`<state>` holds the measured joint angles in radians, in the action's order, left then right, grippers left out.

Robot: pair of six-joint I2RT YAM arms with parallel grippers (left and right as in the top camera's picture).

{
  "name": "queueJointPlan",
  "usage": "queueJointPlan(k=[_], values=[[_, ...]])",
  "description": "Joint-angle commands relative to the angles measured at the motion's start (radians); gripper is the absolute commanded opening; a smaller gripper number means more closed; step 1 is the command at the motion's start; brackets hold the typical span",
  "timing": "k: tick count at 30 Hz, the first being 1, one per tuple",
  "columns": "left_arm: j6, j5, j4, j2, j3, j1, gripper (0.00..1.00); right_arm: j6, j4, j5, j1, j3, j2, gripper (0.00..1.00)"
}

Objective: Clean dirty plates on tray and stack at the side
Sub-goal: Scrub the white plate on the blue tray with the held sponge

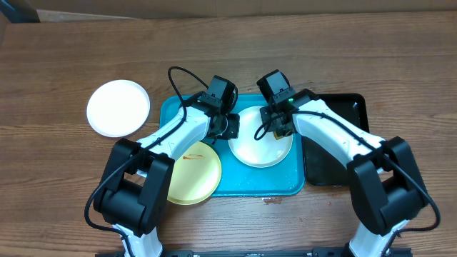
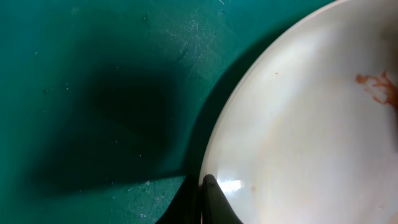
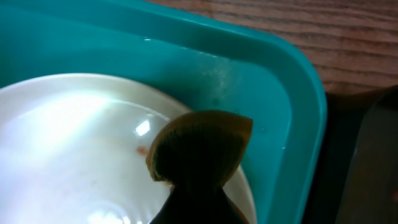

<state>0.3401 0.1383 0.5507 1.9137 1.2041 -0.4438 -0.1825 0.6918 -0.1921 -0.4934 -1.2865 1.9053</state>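
both clamped: left gripper (image 1: 230,128) on white plate (image 1: 257,151), right gripper (image 1: 280,130) on brown sponge (image 3: 199,146)

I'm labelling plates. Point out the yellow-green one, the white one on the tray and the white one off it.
yellow-green plate (image 1: 196,175): overhead, centre.
white plate on the tray (image 1: 255,147): overhead, centre.
white plate on the table (image 1: 118,108): overhead, centre.

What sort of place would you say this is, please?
Probably a robotics lab bench staged for dishwashing, not a real kitchen: two robot arms at a plain wooden table, smeared plates on a turquoise tray, and no sink in view.
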Motion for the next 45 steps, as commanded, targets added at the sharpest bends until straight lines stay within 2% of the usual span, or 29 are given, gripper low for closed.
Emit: queueJointPlan(k=[1,4,6,9,10,12,13,17,25,31,37,45], values=[[0.004,-0.014,0.003,0.013,-0.005,-0.002,0.04,0.005,-0.015,-0.059,0.0,-0.021,0.018,0.04],[0.004,-0.014,0.002,0.013,-0.005,-0.002,0.04,0.005,-0.015,-0.023,0.0,-0.019,0.047,0.06],[0.004,-0.014,0.002,0.013,-0.005,-0.002,0.04,0.005,-0.023,0.004,0.0,-0.014,0.066,0.13],[0.004,-0.014,0.003,0.013,-0.005,-0.002,0.04,0.004,-0.021,0.014,0.0,-0.014,0.085,0.17],[0.004,-0.014,0.003,0.013,-0.005,-0.002,0.04,0.004,-0.021,0.014,0.0,-0.014,0.089,0.17],[0.004,-0.014,0.003,0.013,-0.005,-0.002,0.04,0.004,-0.023,0.014,0.0,-0.014,0.09,0.06],[0.004,-0.014,0.003,0.013,-0.005,-0.002,0.04,0.004,-0.023,0.014,0.0,-0.014,0.09,0.04],[0.004,-0.014,0.003,0.013,-0.005,-0.002,0.04,0.004,-0.03,0.043,0.001,-0.012,0.097,0.04],[0.003,-0.014,0.006,0.013,-0.005,-0.002,0.04,0.005,-0.07,0.229,0.025,0.007,0.129,0.04],[0.004,-0.014,0.006,0.013,-0.005,-0.002,0.04,0.034,-0.076,0.491,0.025,0.006,0.128,0.04],[0.003,-0.014,0.006,0.013,-0.005,-0.002,0.04,0.034,-0.079,0.592,0.022,0.006,0.128,0.04],[0.003,-0.014,0.01,0.013,-0.005,-0.002,0.04,0.035,-0.011,0.845,0.131,-0.119,0.105,0.04]])
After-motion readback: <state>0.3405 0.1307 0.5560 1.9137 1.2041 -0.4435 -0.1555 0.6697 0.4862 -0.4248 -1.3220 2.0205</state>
